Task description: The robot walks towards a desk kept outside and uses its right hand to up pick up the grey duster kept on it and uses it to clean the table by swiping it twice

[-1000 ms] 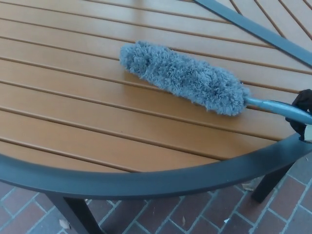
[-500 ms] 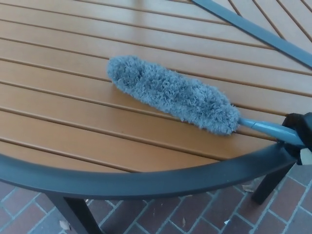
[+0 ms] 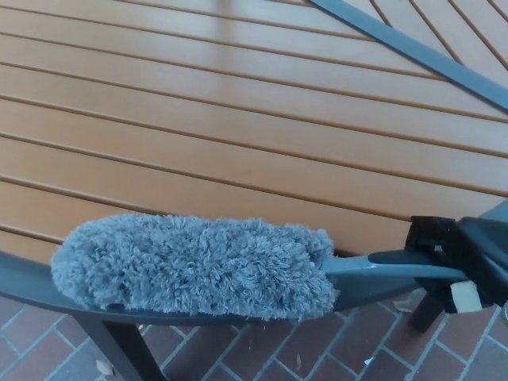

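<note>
The grey fluffy duster lies across the near rim of the table, its head stretching from the lower left to the middle of the head view. Its grey handle runs right into my right hand, which is shut on it at the right edge, just off the table's rim. The table has orange-brown wooden slats and a dark grey metal rim. My left hand does not show.
A dark grey metal bar crosses the tabletop at the top right. Below the rim are dark table legs and a red brick floor with a few dry leaves.
My right hand has swept the duster from the middle of the tabletop toward me and to the left, down to the near rim. The hand now shows more fully.
</note>
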`<state>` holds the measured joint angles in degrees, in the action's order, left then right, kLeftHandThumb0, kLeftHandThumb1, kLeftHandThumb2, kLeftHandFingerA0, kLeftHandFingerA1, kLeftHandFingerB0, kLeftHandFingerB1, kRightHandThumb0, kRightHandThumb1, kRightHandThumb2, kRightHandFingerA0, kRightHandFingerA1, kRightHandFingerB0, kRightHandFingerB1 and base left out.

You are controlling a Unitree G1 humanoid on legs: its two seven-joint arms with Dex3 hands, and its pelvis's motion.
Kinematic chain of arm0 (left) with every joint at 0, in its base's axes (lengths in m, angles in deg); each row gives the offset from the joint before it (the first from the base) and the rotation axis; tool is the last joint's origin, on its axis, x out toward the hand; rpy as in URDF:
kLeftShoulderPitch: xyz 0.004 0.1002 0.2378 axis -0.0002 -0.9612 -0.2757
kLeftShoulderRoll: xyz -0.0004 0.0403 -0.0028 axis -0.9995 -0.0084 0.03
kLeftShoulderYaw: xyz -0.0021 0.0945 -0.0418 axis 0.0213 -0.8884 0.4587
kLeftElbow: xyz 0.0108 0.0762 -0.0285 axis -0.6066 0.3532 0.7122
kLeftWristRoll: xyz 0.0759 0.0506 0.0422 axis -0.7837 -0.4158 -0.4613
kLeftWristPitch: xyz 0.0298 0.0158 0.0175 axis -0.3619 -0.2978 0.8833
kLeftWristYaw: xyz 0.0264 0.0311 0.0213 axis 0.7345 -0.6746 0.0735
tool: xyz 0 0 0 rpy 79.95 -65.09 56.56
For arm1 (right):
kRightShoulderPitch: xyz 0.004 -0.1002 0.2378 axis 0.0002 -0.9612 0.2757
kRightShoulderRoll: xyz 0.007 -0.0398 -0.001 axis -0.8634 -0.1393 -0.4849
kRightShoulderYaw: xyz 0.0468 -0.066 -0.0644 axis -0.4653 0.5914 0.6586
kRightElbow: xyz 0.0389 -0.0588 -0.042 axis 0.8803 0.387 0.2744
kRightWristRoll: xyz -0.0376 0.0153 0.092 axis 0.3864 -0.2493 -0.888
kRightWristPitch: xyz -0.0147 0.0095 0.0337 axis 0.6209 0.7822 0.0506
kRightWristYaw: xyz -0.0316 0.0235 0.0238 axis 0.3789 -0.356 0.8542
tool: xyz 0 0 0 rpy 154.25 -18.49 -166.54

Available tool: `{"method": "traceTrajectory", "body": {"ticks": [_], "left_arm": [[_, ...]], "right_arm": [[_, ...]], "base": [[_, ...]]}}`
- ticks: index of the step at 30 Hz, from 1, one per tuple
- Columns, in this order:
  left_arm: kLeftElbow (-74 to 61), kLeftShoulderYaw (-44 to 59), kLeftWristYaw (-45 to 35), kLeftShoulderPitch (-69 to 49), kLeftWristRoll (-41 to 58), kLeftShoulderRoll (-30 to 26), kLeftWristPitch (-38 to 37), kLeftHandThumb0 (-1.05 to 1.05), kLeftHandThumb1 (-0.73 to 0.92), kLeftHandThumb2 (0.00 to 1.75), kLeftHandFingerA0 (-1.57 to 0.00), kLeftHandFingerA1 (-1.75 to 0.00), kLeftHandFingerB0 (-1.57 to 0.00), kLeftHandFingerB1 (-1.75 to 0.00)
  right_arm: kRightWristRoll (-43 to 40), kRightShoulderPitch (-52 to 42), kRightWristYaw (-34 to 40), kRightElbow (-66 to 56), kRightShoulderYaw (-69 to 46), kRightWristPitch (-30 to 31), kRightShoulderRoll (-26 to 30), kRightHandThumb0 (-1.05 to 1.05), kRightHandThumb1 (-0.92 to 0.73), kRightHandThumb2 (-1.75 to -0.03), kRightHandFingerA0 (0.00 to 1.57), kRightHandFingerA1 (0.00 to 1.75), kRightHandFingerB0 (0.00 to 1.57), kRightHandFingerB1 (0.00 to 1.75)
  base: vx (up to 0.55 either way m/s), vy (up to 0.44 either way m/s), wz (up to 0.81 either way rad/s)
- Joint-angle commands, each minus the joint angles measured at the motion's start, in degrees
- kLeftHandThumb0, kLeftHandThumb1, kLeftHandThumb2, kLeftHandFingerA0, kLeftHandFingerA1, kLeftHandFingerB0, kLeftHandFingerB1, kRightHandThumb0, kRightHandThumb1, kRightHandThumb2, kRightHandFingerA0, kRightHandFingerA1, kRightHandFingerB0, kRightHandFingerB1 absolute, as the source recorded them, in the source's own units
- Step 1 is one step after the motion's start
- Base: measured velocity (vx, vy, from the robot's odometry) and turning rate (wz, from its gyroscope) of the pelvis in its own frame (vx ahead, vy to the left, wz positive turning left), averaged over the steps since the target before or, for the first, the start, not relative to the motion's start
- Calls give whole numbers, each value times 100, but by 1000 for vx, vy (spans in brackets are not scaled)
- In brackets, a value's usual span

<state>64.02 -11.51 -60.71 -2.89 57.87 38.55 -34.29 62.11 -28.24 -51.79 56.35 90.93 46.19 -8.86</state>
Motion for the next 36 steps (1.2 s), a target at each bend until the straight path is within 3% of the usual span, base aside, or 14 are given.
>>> {"method": "traceTrajectory", "body": {"ticks": [1,2,3,5,7,8,13,23,25,26,28,33,34,36], "left_arm": [[7,-9,60,-48,-59,-110,-206,-71,41,77,-27,-45,-20,-40],[17,-10,68,-46,-58,-107,-180,-71,41,77,-27,-45,-20,-40],[21,-6,62,-65,-54,-97,-187,-71,41,77,-26,-45,-19,-40],[24,0,51,-94,-47,-82,-206,-71,41,77,-26,-45,-19,-40],[21,-15,42,-108,-60,-78,-220,-73,41,78,-24,-44,-18,-39],[11,-39,78,-152,-89,-57,-269,-77,41,80,-26,-44,-18,-39],[21,-54,110,-210,-100,5,-300,-73,42,79,-25,-45,-17,-39],[-1,-33,136,-225,-68,33,-343,-76,41,80,-27,-45,-18,-39],[15,-32,146,-213,-70,17,-335,-75,41,79,-28,-45,-19,-39],[14,-23,143,-204,-57,16,-320,-73,42,79,-27,-46,-19,-40],[0,-26,141,-201,-54,21,-312,-77,42,80,-25,-45,-19,-39],[-16,-49,138,-191,-62,19,-319,-75,42,79,-26,-45,-19,-39],[-14,-28,113,-170,-27,24,-298,-72,41,78,-27,-45,-18,-40],[-10,-7,93,-144,4,27,-271,-72,41,78,-27,-45,-18,-40]], "right_arm": [[-1120,340,-1209,-768,-739,754,-152,-31,-58,-111,90,175,71,163],[-1218,500,-1259,-749,-870,908,-232,-31,-58,-111,90,175,71,163],[-1429,780,-1321,-700,-1090,1301,-406,-27,-44,-130,95,175,73,174],[-1698,1157,-1440,-644,-1402,1870,-662,-27,-44,-130,95,175,73,174],[-1861,1457,-1509,-566,-1628,2208,-793,-25,-40,-142,97,175,77,173],[-2056,1904,-1542,-451,-1938,2787,-996,-23,-37,-147,99,175,81,171],[-2350,2815,-1434,-23,-2583,3624,-1354,-24,-42,-139,100,175,77,174],[-2403,3431,-910,1082,-3366,3657,-1679,-19,-45,-135,98,175,77,175],[-2142,3342,-770,1401,-3187,3370,-1593,-26,-52,-123,101,175,78,170],[-1859,3309,-542,1728,-3023,3210,-1559,-22,-66,-100,98,175,78,151],[-1577,3289,-263,2146,-2864,3007,-1546,-19,-63,-97,98,175,68,161],[-1470,3187,14,2602,-2713,2712,-1516,-23,-61,-96,100,175,68,162],[-1320,3110,126,2748,-2520,2564,-1477,-28,-61,-100,95,175,70,145],[-1131,2998,237,2925,-2246,2363,-1412,-28,-61,-100,95,175,70,145]], "base": [[0,0,0],[0,0,0],[0,0,0],[0,0,0],[0,0,0],[0,0,0],[0,0,0],[0,0,0],[0,0,0],[0,0,0],[0,0,0],[0,0,0],[0,0,0],[0,0,0]]}}
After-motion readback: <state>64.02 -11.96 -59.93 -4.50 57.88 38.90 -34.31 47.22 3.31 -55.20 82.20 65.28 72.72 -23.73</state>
